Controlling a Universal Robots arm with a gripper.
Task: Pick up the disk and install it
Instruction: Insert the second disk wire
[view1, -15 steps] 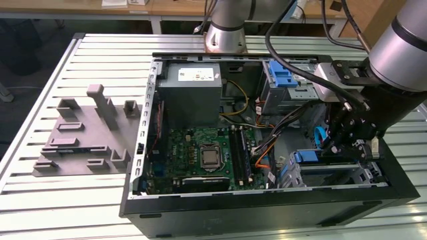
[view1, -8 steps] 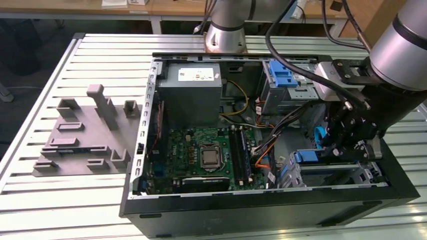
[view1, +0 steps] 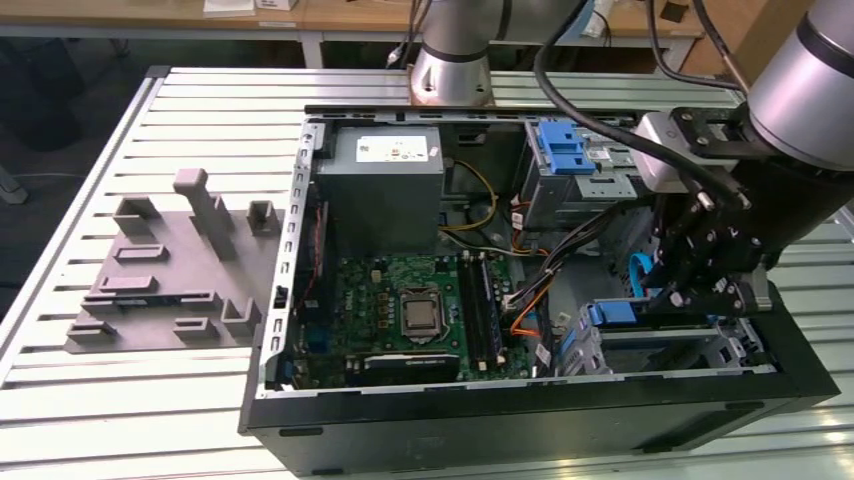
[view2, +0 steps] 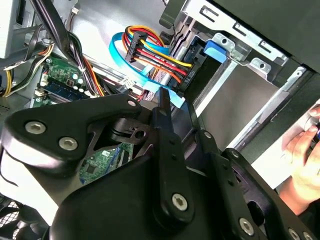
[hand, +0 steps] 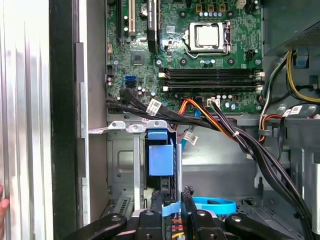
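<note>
Disk (hand: 161, 159) just beyond fingers (hand: 156, 200).

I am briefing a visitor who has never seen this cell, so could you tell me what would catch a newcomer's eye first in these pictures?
First, the open computer case lying on the slatted table, its green motherboard bare at the middle. Next, the black gripper reaching into the drive bay at the exterior view's right, beside a blue plastic latch. In the second wrist view, a bundle of coloured cables and a person's hand at the case's edge stand out.
</note>
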